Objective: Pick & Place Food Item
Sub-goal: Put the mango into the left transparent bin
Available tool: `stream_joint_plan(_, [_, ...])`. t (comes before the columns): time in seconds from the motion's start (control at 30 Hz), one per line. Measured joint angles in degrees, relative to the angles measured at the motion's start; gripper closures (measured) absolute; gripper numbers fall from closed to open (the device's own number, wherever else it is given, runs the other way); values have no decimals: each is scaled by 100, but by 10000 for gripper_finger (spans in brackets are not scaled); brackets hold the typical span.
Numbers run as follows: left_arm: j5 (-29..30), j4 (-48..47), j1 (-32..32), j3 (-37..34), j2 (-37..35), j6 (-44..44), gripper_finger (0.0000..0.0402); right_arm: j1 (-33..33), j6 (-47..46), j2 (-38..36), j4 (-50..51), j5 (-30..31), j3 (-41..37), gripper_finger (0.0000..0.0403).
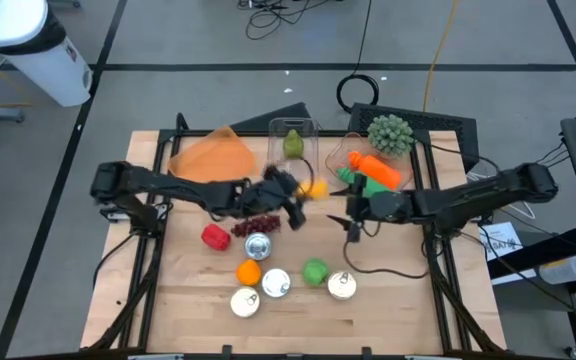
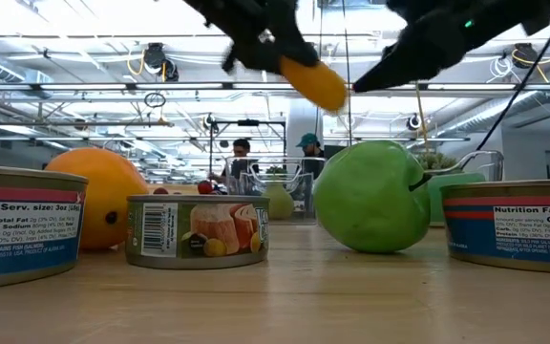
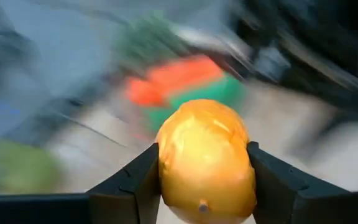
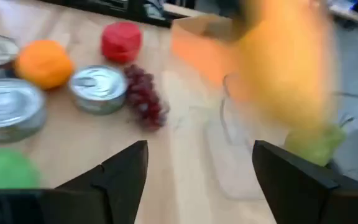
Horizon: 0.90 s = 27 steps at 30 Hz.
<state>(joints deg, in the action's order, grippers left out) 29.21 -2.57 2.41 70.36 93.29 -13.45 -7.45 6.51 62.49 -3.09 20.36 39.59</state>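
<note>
Labelled tin cans (image 2: 197, 229) stand nearest the low camera on the pale wooden counter (image 1: 388, 310), with a round orange fruit (image 2: 103, 205) behind the leftmost can and a smooth green apple (image 2: 370, 196) between the middle can and the right one. From above, these cans, the orange fruit and the green apple cluster at the front middle of the counter, with a bunch of dark red grapes (image 1: 262, 225) and a red rounded fruit (image 1: 215, 236) just behind them. Above this cluster the left hand (image 1: 303, 195) grips a glossy yellow-orange lemon-shaped fruit (image 3: 205, 158) between its two dark fingers, one pressed to each side, holding it up off the counter; in the low view the fruit hangs in the air above the apple. The right hand (image 1: 351, 215) sits close beside it, reaching in from the right, its fingers standing apart with nothing between them. Toward the back of the counter lie a flat orange lid or tray (image 1: 213, 157), a clear plastic container (image 1: 293, 140) holding a pale green pear-like fruit, a knobbly green vegetable head (image 1: 390, 133), and an orange object with a green one beside it. A white bin (image 1: 33, 50) stands on the floor beyond the counter's left back corner. Two people show far off in the room behind.
</note>
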Motion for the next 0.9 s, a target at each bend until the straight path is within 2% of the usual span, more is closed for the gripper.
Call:
stream_joint_plan(0.17, [2005, -896, -51, 4, -305, 116, 211, -113, -577, -666, 641, 13, -88, 136])
stream_joint_plan(0.3, [2792, -1240, -370, 3, -160, 111, 210, -215, -729, -988, 443, 1, -398, 140])
stream_joint_plan(0.63, [2063, -1104, -1705, -1, 943, -15, 210, -262, -904, -1148, -273, 32, -997, 140])
stream_joint_plan(0.9, [1699, -933, -2013, -3, 1376, -125, 203, -387, -1035, -1150, -269, 32, -1072, 140])
